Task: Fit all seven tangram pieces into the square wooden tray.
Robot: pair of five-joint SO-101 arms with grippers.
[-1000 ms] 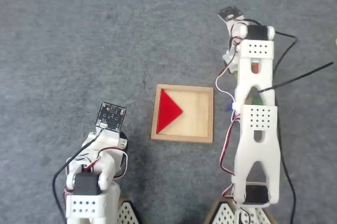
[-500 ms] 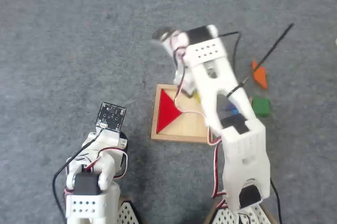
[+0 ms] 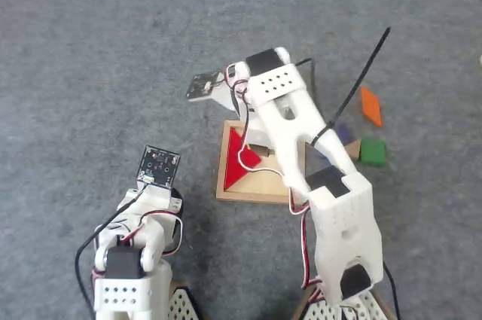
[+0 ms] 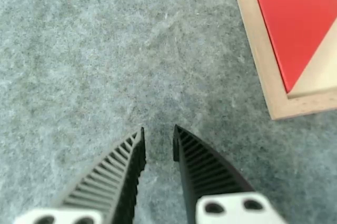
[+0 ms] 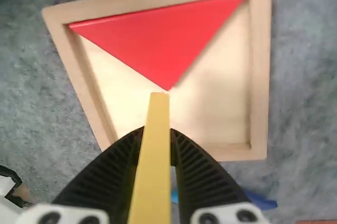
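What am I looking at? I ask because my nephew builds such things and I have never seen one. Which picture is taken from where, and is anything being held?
These are two small robot arms at a grey table. The high view looks down from a fixed camera. The other two pictures come from a camera on each arm's wrist, looking along its end effector, the part that grasps.

On the table lies a square wooden tray with a red triangle in it. Off to one side lie loose puzzle pieces, among them an orange piece and a green piece.

The right arm stretches over the tray. The right end effector grips a yellow piece above the tray's bare floor. The left end effector hangs over the table beside the tray, fingers slightly apart, holding nothing.
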